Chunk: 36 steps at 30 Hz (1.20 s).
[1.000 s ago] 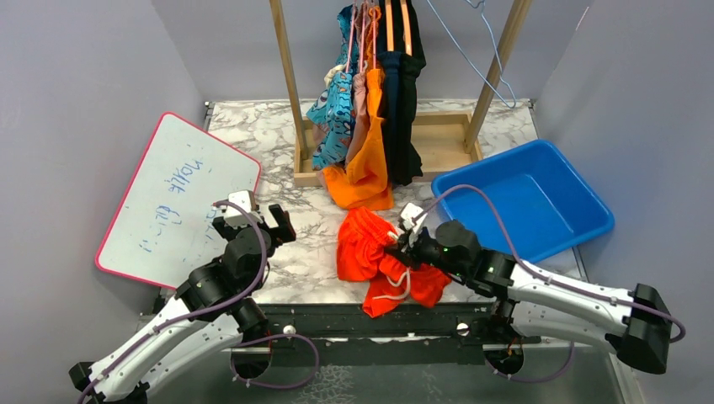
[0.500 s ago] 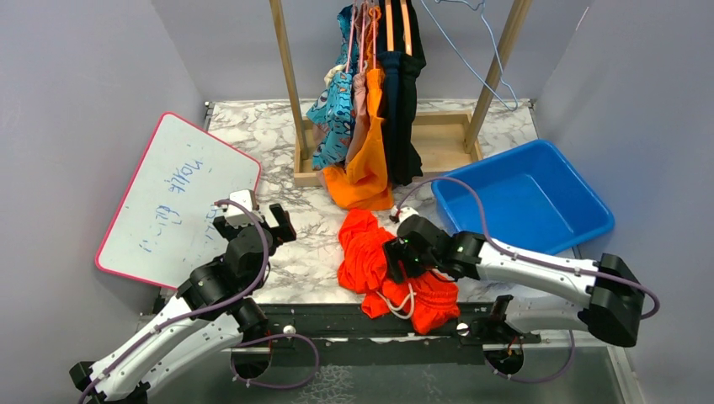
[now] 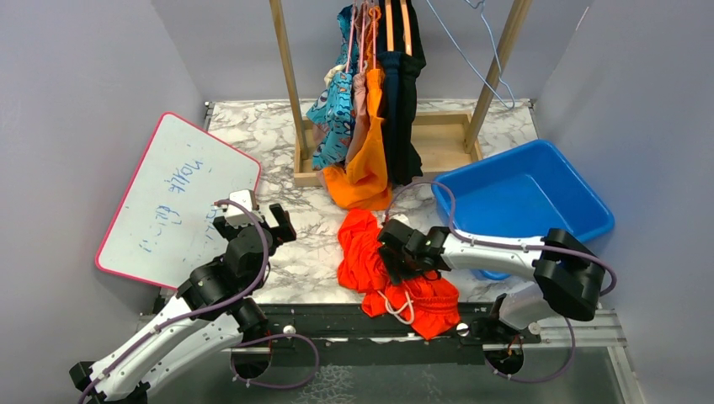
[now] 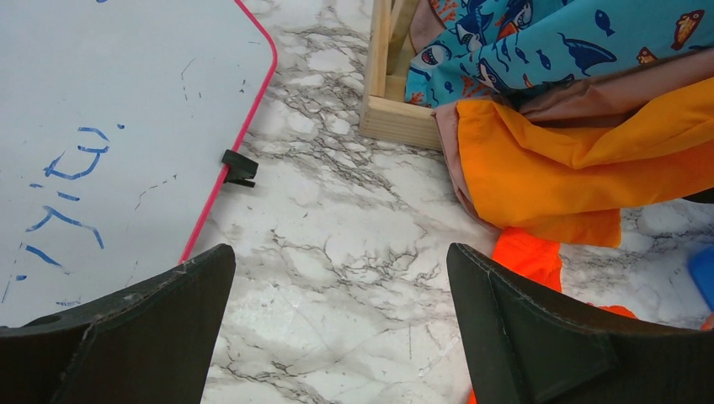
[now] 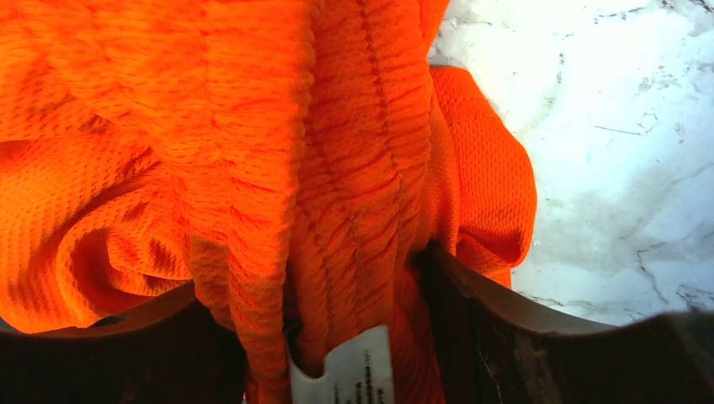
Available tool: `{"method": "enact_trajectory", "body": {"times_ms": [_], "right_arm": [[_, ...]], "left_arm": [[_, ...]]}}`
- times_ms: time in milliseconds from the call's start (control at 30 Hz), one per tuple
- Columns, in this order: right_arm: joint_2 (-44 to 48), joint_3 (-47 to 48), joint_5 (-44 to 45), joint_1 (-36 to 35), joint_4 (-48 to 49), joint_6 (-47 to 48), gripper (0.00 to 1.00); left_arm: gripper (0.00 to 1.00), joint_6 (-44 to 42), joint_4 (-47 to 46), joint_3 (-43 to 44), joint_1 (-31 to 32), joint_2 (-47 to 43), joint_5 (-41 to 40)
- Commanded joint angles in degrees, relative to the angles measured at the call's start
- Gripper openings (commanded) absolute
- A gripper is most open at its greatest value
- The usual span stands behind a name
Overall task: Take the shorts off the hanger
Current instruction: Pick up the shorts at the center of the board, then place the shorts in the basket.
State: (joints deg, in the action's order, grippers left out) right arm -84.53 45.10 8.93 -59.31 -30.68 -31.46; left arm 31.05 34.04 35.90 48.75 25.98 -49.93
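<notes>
Right hand (image 5: 316, 278) around red-orange shorts (image 5: 168, 126); white label (image 5: 345, 372) between fingers (image 5: 522, 345).

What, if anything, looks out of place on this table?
The red-orange shorts lie crumpled at the near table edge, partly over it, drawstring trailing, bunched in the right claw. The bright orange shorts sag off the rack onto the table.

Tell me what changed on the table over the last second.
The right gripper came down onto the red-orange shorts, its arm folding in toward the centre, and keeps the waistband bunched between its fingers. The shorts' lower part was dragged toward the near edge of the table. The left gripper, open, the hanging shorts, the whiteboard and the blue bin stayed put.
</notes>
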Motion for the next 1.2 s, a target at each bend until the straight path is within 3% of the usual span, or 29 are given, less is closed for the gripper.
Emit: {"method": "enact_trajectory", "body": {"times_ms": [0,100,167,367,500,767,967,1067,1167], "right_arm": [[-5.25,-2.06,2.81,-0.63,1.89,-3.7,0.57],[-1.92,-0.38,8.33,-1.11,0.56,-3.63,0.19],[3.77,0.72,12.49,-1.16,-0.2,-3.7,0.06],[27.31,1.06,25.08,-1.16,0.51,-2.72,0.01],[37.81,5.32,34.03,-1.1,-6.45,-3.19,0.01],[42.65,18.46,47.94,-1.14,-16.28,-0.54,0.01],[45.11,19.05,63.52,-1.09,-10.59,6.7,0.01],[46.4,13.82,70.91,-1.16,-0.53,16.73,0.01],[46.83,12.04,72.64,-1.15,-0.98,15.33,0.01]], "left_arm": [[0.99,0.42,0.43,0.4,-0.29,-0.58,0.54],[0.99,0.42,0.44,0.4,-0.3,-0.36,0.54],[0.99,0.46,0.42,0.35,-0.31,-0.36,0.48],[0.99,0.42,0.46,0.25,-0.32,-0.39,0.32],[0.99,0.59,0.37,0.23,-0.32,-0.36,0.21],[0.99,0.5,0.24,0.35,-0.55,0.58,0.54],[0.99,0.55,0.21,0.22,-0.71,0.04,0.37],[0.99,0.6,0.16,0.22,-0.8,0.04,0.36],[0.99,0.68,0.16,0.14,-0.81,0.19,0.36]]}}
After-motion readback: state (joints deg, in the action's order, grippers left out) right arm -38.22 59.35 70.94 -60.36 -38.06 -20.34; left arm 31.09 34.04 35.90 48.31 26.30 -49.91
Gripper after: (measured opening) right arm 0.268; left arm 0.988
